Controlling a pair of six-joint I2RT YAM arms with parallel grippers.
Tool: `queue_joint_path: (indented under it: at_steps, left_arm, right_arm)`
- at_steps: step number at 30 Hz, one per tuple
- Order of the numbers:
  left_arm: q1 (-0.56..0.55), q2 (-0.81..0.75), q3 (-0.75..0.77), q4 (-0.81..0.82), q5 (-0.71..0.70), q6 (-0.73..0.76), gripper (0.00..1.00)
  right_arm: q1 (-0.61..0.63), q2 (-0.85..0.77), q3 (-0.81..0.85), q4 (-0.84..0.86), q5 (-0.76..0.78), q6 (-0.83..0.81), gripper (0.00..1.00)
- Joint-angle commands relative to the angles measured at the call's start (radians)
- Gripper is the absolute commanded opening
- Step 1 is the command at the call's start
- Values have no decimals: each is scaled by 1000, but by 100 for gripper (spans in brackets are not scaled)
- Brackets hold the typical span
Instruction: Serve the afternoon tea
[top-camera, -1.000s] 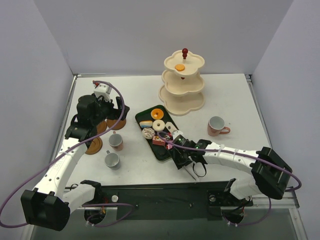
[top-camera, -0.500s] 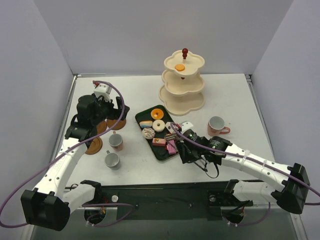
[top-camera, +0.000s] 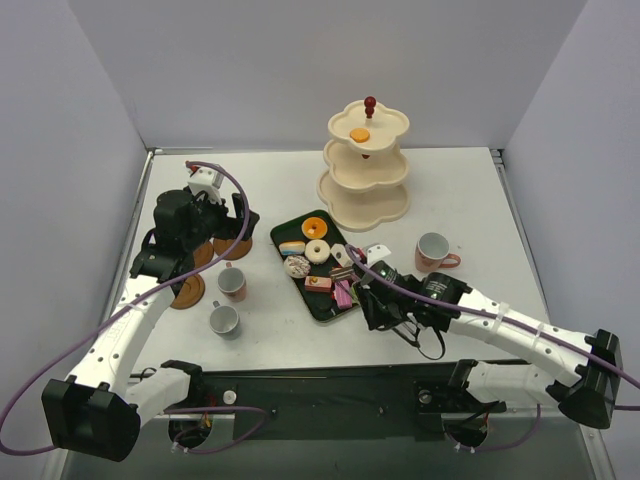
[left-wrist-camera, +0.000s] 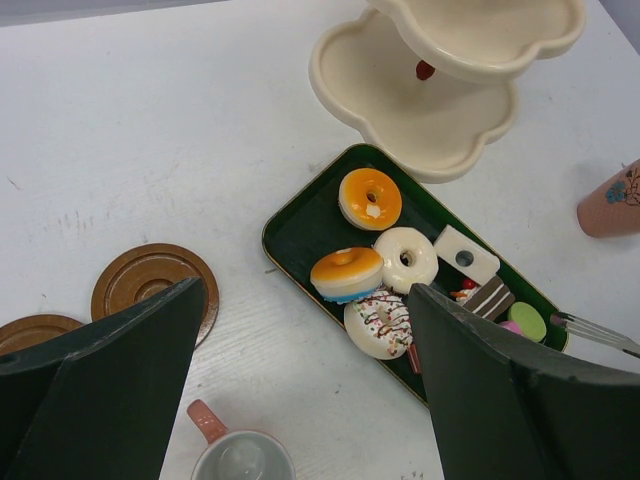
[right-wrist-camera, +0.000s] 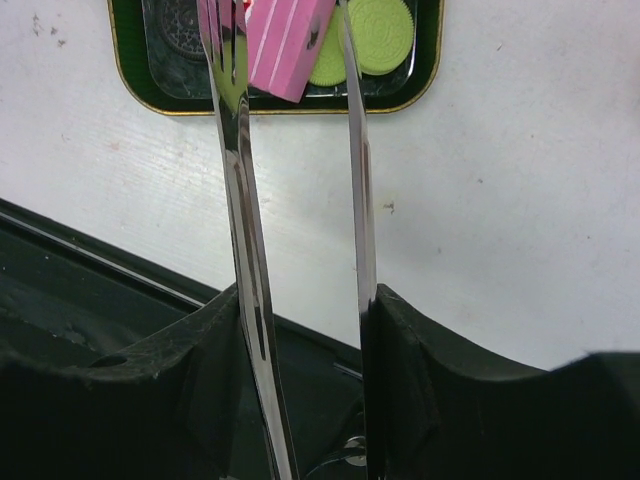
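Observation:
The cream three-tier stand (top-camera: 367, 170) with a red knob stands at the back and carries one orange sweet (top-camera: 360, 135) on its top tier. Several toy sweets lie on the dark green tray (top-camera: 322, 308): donuts (left-wrist-camera: 372, 198), a pink cake slice (right-wrist-camera: 285, 40) and a green macaron (right-wrist-camera: 380, 40). My right gripper (top-camera: 385, 300) is shut on the metal tongs (right-wrist-camera: 240, 200). The pink slice sits between the tong tips at the tray's near end. My left gripper (left-wrist-camera: 305, 290) is open and empty, above the table between the saucers (left-wrist-camera: 150, 290) and the tray.
Two cups (top-camera: 232, 283) (top-camera: 223, 320) stand left of the tray and a third pink cup (top-camera: 433, 251) to its right. Brown saucers (top-camera: 187, 292) lie at the far left under the left arm. The dark base rail (right-wrist-camera: 120, 330) runs along the near edge.
My right arm has swung out to the right and its gripper has shifted slightly right; the tong tips now bracket the pink slice at the tray's near end. The left arm has not moved.

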Motion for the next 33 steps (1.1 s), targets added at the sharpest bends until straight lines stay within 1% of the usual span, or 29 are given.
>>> queue_joint_path:
  at_steps: [1, 17, 23, 33]
  left_arm:
    - [3, 2, 33, 23, 6, -1, 94]
    - [4, 10, 37, 20, 3, -2, 94]
    - [3, 11, 37, 19, 3, -2, 94]
    - [4, 14, 35, 19, 6, -3, 94]
  right_arm:
    - [38, 39, 51, -57, 40, 62, 44]
    - [149, 199, 112, -134, 152, 138, 45]
    - [166, 225, 128, -167, 195, 163, 46]
    - [203, 257, 143, -192, 207, 192, 47]
